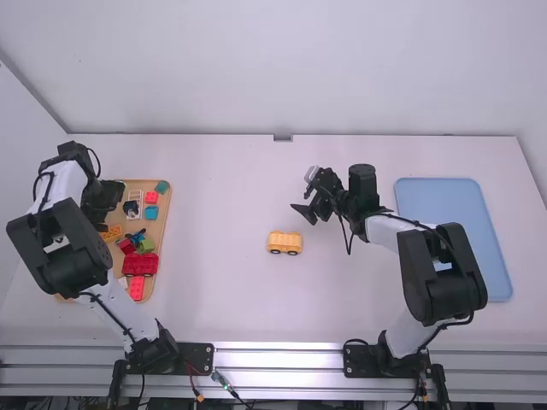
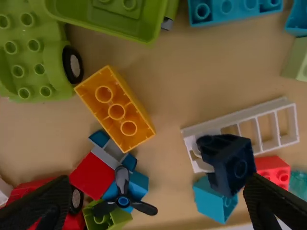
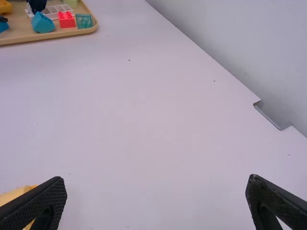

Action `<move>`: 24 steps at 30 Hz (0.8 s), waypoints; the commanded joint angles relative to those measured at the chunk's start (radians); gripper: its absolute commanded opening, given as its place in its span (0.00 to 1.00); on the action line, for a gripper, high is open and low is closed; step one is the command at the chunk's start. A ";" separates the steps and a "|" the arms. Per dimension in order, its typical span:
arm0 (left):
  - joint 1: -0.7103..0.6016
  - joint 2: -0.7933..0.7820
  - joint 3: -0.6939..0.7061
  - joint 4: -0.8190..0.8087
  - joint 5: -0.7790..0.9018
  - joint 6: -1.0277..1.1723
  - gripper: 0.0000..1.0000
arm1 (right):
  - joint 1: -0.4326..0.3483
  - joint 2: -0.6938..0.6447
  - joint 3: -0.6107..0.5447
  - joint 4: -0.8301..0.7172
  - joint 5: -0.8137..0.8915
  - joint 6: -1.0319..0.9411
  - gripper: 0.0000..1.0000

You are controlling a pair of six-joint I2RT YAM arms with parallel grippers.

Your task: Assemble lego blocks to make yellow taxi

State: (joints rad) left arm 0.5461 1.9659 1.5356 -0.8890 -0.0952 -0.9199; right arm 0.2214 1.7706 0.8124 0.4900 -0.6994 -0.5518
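Note:
My left gripper point(image 1: 107, 195) is over the far part of the wooden tray. In the left wrist view the left gripper point(image 2: 158, 201) is open above the blocks, and a yellow block point(image 2: 115, 111) lies upside down on the tray with its hollow underside up, ahead of the fingers. A yellow wheeled block vehicle point(image 1: 285, 243) stands mid-table. Just beyond it and to its right, my right gripper point(image 1: 313, 210) hangs over the table. The right gripper point(image 3: 157, 203) is open with nothing between its fingers in the right wrist view, a yellow piece point(image 3: 19, 194) partly behind one finger.
The wooden tray point(image 1: 162, 224) at the left holds red, green, blue and white pieces, among them a green wheeled base point(image 2: 31, 76) and a white ladder-like frame point(image 2: 264, 129). A blue tray point(image 1: 457, 231) lies at the far right.

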 commanded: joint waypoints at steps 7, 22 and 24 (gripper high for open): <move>-0.002 -0.006 -0.069 0.069 -0.055 -0.104 0.89 | 0.002 -0.005 0.012 -0.003 -0.003 0.006 0.99; 0.005 -0.006 -0.203 0.238 -0.053 -0.109 0.86 | 0.002 -0.005 0.012 -0.016 -0.002 0.006 0.99; 0.005 -0.006 -0.218 0.256 -0.061 -0.119 0.85 | 0.002 -0.005 0.012 -0.024 -0.002 0.002 0.99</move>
State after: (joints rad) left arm 0.5461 1.9659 1.3418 -0.6361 -0.1360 -1.0256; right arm 0.2214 1.7706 0.8124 0.4690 -0.6991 -0.5526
